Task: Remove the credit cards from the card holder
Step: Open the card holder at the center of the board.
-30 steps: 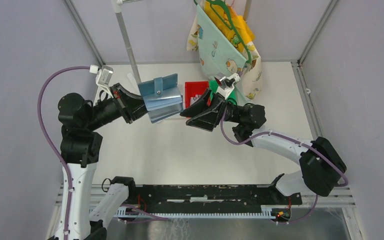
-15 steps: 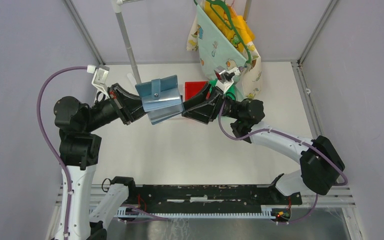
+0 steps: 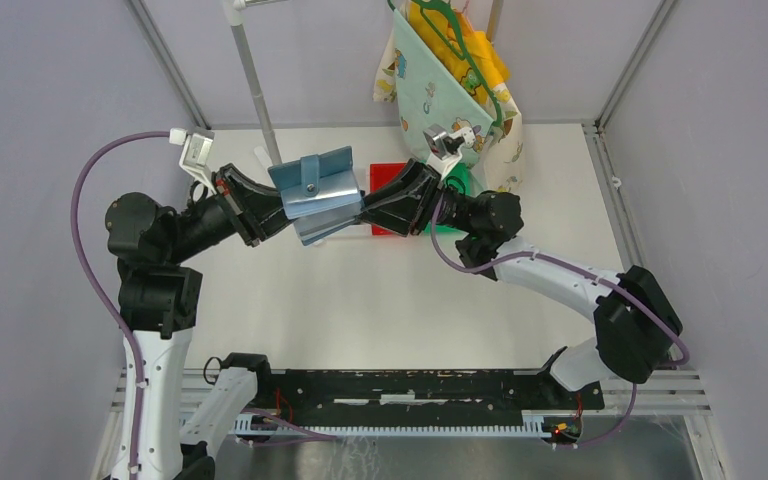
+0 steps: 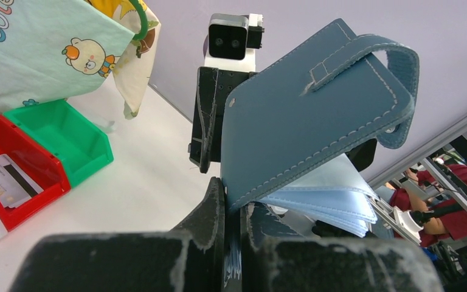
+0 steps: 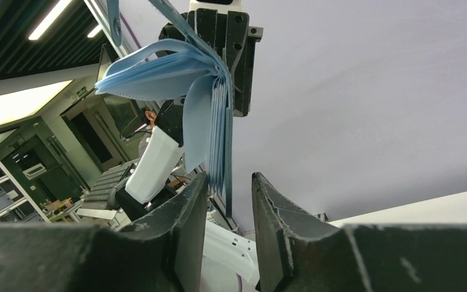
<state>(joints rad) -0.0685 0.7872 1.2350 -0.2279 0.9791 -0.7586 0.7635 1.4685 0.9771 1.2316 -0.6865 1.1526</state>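
left gripper (image 4: 234,210) clamps the card holder (image 4: 304,121) up in the air so its pockets (image 5: 210,134) fan open; right gripper (image 5: 230,194) straddles their edges, jaws narrow but not closed

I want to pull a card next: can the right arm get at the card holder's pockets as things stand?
Probably yes. The left tool holds the card holder up in the air, its pockets fanned toward the right tool, whose open jaws look to flank the pockets' edge. Nothing sits between them.
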